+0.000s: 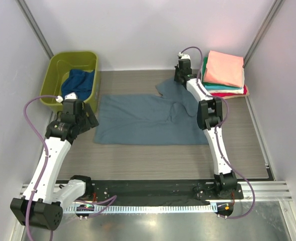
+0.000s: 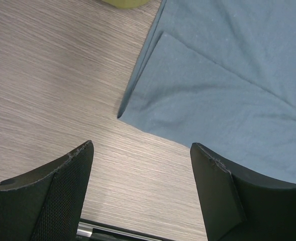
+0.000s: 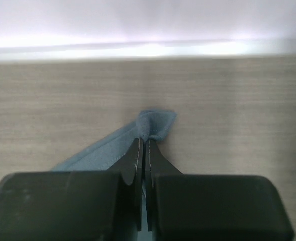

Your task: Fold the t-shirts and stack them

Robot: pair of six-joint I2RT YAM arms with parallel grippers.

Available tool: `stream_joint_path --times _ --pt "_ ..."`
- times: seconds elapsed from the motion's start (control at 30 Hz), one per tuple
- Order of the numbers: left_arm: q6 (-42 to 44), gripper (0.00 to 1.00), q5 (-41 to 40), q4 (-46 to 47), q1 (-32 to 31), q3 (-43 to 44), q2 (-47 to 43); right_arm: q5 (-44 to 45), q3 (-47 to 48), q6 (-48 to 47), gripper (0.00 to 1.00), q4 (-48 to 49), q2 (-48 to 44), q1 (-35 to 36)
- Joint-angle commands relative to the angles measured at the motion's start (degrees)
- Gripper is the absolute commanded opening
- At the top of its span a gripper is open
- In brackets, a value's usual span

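Left arm [image 1: 52, 150]: elbow bent, wrist angled down over the wood-grain tabletop [image 1: 137, 160] at the left edge of the dusty grey-blue cloth t-shirt [image 1: 148, 120]. My left jaws stand wide apart and hold nothing. In the left wrist view a corner of that shirt lies on the tabletop ahead of them, clear of both.

Right arm [image 1: 215, 140]: stretched well forward, wrist low near the far edge. My right jaws are pressed together on a small fold of the grey-blue shirt.

The shirt lies spread flat between both arms. A folded stack topped by a salmon pink cloth t-shirt [image 1: 224, 68] sits just beside the right wrist. A dark navy blue cloth t-shirt [image 1: 80, 80] lies in the olive-green plastic tub [image 1: 55, 75].
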Motion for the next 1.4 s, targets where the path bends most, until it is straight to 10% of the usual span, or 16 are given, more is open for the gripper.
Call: stream_joint_path --times 0.0,0.67,1.37 --pt "0.7 0.79 -1.2 0.4 0.1 1.1 -1.3 -0.5 -8.2 -2.0 0.01 1.3 -12.1 0.9" --pt "-8.9 0.77 5.3 4.6 -2.2 14.5 20.0 6.8 -74.3 -0.3 0.01 17.6 -65.5 1.0" --pt "-6.6 0.75 -2.2 -8.8 -8.2 71.4 76.8 18.8 -90.6 6.7 0.01 9.4 -81.5 -8.6"
